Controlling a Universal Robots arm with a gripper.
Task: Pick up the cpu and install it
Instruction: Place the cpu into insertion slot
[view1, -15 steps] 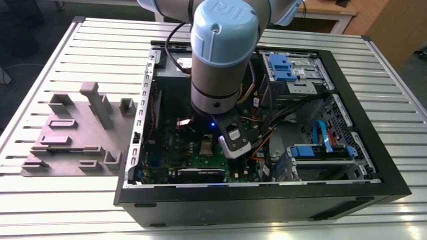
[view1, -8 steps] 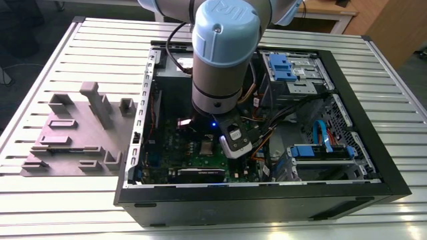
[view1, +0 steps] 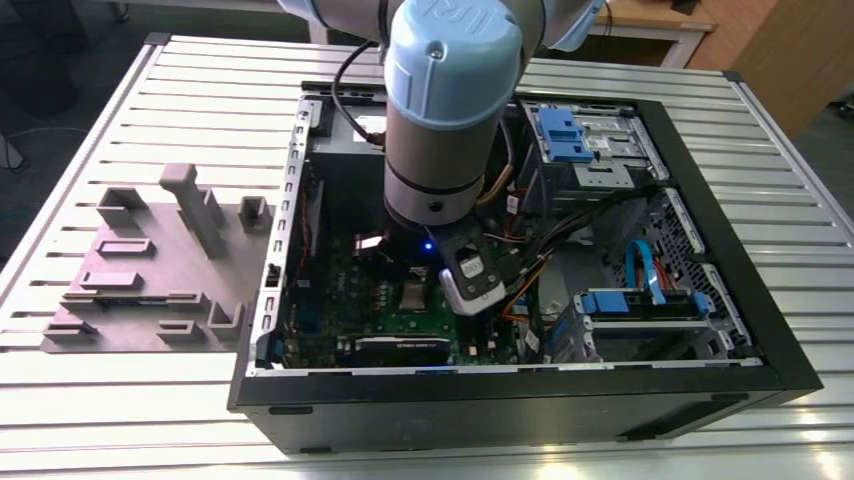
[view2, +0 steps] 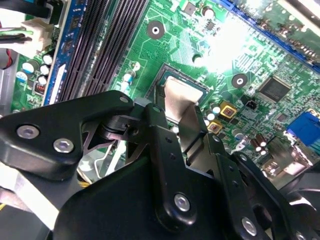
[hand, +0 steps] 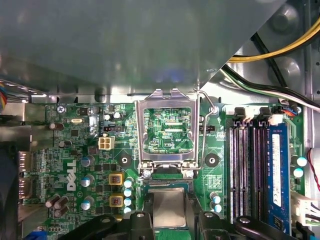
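Right up close, the black metal pincer (hand: 169, 221) straddles the cpu (hand: 169, 207), a small flat square chip with a plain silvery-white metal top that catches a soft glare. The chip lies squarely between the pincer's two black sides, at the dark square socket (view2: 172, 74) on the green motherboard (hand: 100, 165). Clamped or let go? I cannot tell, nor whether the chip is seated or just above the socket. Just beyond, the silver hinged socket frame (hand: 167, 162) stands flipped open, with green board showing through its window. Beside it run the long black memory slots (hand: 245, 170). White lettering is printed on the board. Further out, in the exterior view, the grey robot arm (view1: 434, 130) reaches down into the open black computer case (view1: 507, 415), which sits on the slatted metal table (view1: 134, 430).
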